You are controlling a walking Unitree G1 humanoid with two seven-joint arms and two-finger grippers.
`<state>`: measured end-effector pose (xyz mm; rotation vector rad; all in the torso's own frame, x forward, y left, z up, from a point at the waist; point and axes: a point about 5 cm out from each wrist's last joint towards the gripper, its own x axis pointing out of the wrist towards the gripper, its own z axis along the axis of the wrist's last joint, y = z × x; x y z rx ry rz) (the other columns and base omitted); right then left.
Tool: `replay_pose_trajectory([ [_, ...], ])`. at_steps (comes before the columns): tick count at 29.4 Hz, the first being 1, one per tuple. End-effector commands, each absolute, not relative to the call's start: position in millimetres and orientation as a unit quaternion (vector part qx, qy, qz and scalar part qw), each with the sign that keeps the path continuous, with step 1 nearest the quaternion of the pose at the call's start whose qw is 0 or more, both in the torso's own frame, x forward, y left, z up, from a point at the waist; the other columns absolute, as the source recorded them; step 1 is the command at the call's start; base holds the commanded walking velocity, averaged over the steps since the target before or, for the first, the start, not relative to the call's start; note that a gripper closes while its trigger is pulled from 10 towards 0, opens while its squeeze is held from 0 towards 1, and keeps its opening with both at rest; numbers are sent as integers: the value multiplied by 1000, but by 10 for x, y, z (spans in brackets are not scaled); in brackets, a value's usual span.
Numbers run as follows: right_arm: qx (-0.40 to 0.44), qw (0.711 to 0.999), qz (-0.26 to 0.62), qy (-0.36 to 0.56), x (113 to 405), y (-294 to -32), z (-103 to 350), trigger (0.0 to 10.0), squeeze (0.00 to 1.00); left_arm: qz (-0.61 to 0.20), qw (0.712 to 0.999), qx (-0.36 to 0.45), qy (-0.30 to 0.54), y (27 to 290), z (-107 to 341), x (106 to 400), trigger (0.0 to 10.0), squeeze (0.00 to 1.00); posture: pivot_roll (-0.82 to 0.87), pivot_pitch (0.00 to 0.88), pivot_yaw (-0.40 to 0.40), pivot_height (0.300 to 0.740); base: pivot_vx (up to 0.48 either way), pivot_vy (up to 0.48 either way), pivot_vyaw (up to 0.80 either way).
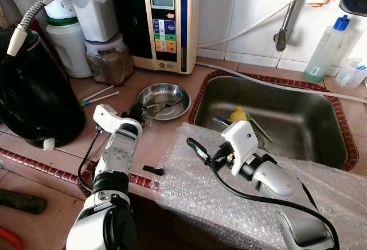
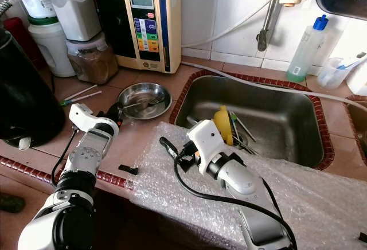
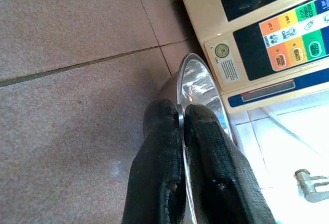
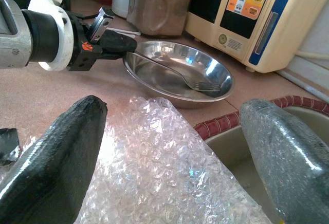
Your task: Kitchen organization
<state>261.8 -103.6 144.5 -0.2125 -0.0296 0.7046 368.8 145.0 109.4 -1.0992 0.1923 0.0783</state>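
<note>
The left pincer [image 3: 181, 131] is pinched on the near rim of the bowl [image 1: 163, 101], which sits on the worktop [image 1: 143, 141] just left of the sink [image 1: 275, 118], a fork [image 4: 180, 77] lying across it. The right pincer [image 1: 198, 149], fingers spread and empty, hovers over bubble wrap [image 1: 229, 198], the bowl ahead and to its left.

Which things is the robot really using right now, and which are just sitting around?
In use:
- steel bowl, its rim pinched by the left gripper
- fork lying inside that bowl
- right gripper, jaws open above the bubble wrap

Just sitting around:
- water machine
- black kettle
- jar of brown powder
- blue-capped bottle
- sink
</note>
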Motion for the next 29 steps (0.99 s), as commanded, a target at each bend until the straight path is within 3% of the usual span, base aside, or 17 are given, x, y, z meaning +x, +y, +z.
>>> replay_pose_trajectory([
  [1,-111,929,353,-21,2610,-1003,1480,10000,0,39,850,-518,91,1465,1132,3715,0,0,-67,0,47,740,0,0,0],
  [13,-115,929,352,-23,2639,-1001,1478,10000,0,67,862,-497,74,1594,1185,3682,0,0,-56,0,47,740,0,0,0],
  [16,-115,929,352,-22,2647,-1012,1474,10000,0,35,870,-488,65,1545,1211,3619,0,0,-48,0,41,740,0,0,0],
  [29,-120,926,358,-22,2670,-997,1466,10000,0,41,873,-477,89,1536,1101,3425,0,0,-39,0,31,740,0,0,0],
])
